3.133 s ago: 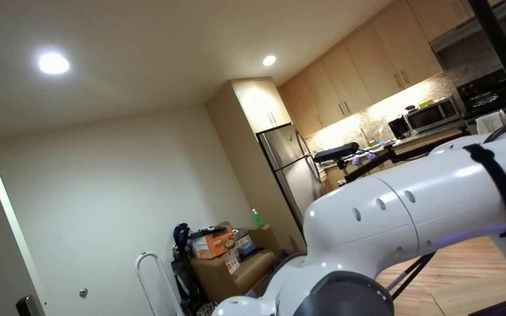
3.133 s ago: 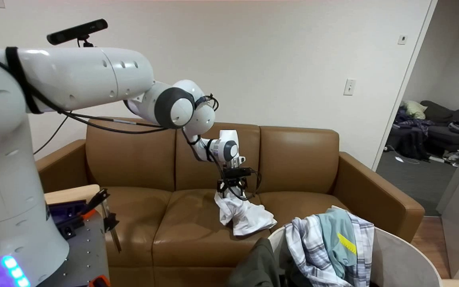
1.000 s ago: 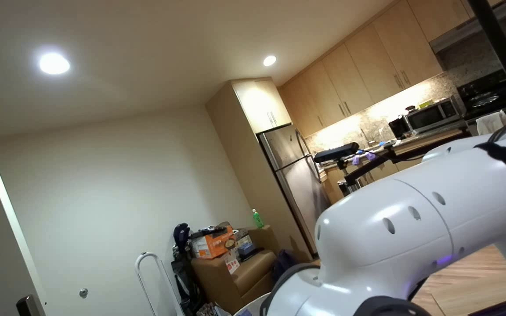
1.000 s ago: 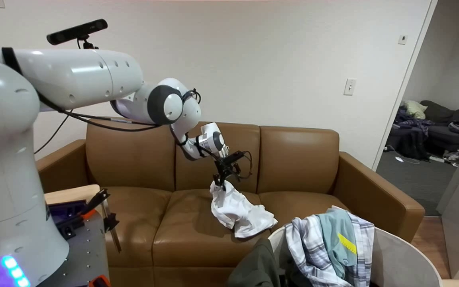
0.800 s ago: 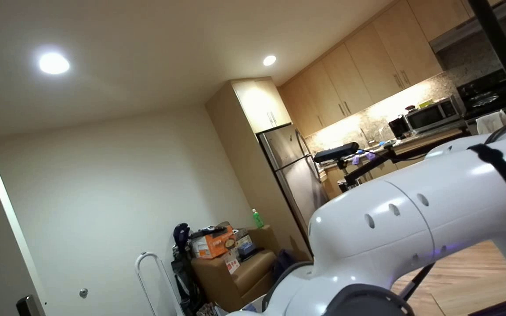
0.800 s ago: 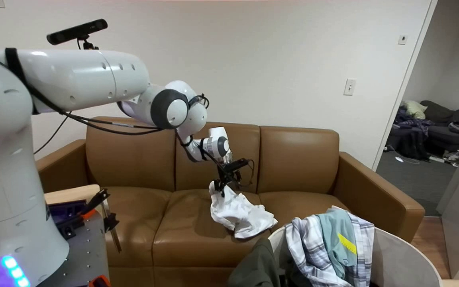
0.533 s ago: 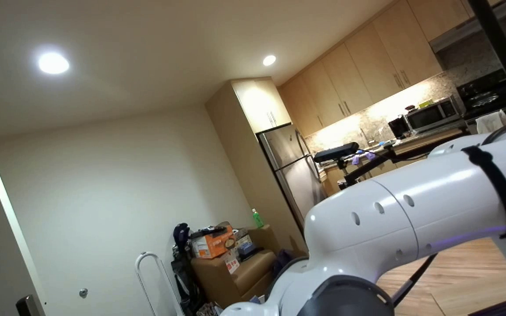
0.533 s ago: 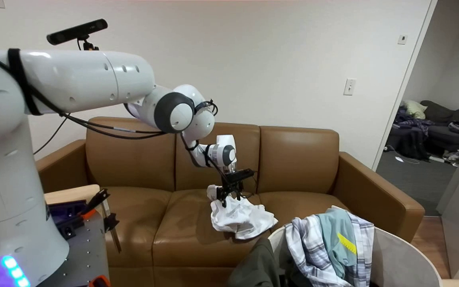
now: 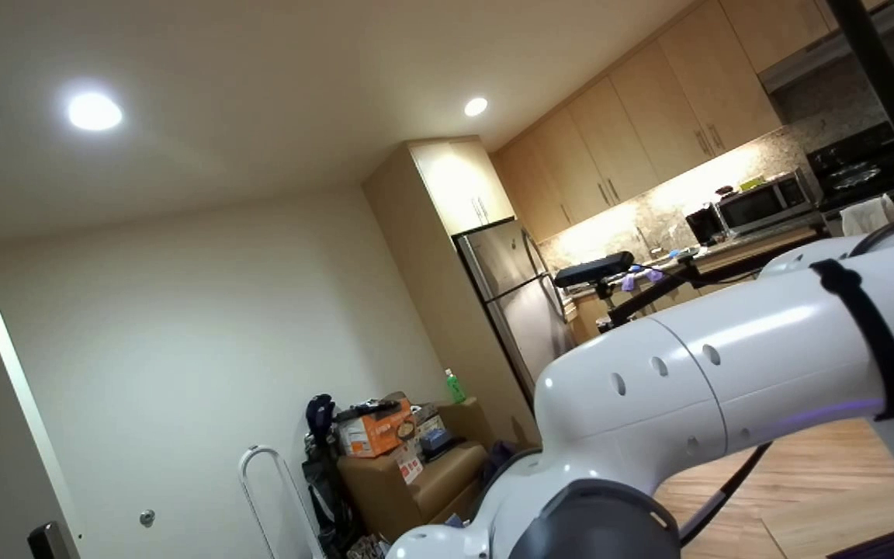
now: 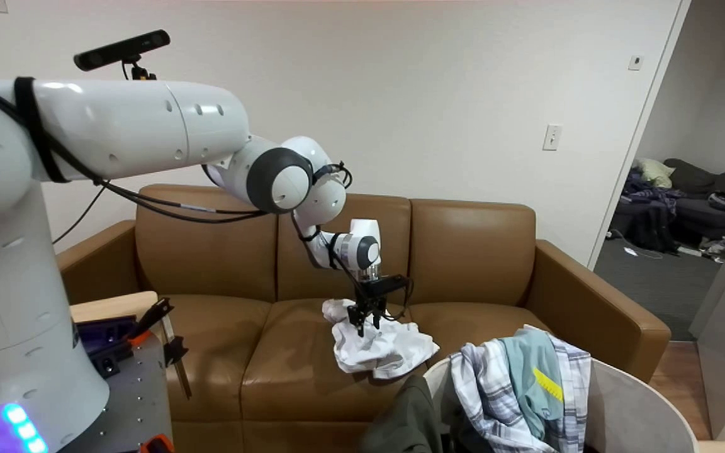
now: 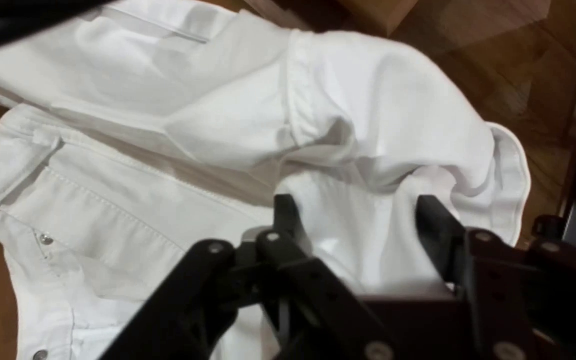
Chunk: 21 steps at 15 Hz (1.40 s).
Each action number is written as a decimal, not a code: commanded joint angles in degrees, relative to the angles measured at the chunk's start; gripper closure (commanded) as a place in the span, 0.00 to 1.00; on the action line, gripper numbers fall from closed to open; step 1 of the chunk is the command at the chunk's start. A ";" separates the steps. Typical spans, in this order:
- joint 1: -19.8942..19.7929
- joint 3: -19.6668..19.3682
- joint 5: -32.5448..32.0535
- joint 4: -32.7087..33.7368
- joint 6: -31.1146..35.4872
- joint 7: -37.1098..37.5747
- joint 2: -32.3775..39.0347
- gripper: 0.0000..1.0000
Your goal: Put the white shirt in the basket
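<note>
“Stretching along the wall [image 10: 450,107], a brown sofa [image 10: 469,251] stands beyond the basket [image 10: 630,409]; across the middle seat [image 10: 293,352] lies the crumpled white shirt [image 10: 394,349]. How best to take hold?”

“Come straight down, I'd judge, take a generous bite, grip firmly, then lift high enough to clear the basket.”

“And the tool [image 10: 368,329]?”

“Partly open and closing over the shirt, a white fold [image 11: 365,240] showing between the fingertips [image 11: 435,221] in the wrist view. Whether they touch it, I cannot tell.”

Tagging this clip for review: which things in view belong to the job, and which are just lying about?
Belong to the job: gripper; white shirt; basket.

Just lying about: plaid garment and teal cloth, both at the basket; green bottle; orange box.
</note>
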 commanded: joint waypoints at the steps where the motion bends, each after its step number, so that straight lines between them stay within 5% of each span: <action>1: -1.72 2.20 2.79 -0.44 2.09 -4.51 0.00 0.66; 5: -5.30 7.54 6.90 -2.72 8.54 -12.26 0.00 0.91; 7: -7.50 10.37 9.78 -4.08 10.16 -16.45 0.01 0.96; 14: -8.41 9.91 25.37 -2.48 11.27 -25.42 0.00 0.94; 21: -9.37 9.68 25.26 -2.11 20.02 -15.76 -2.67 0.95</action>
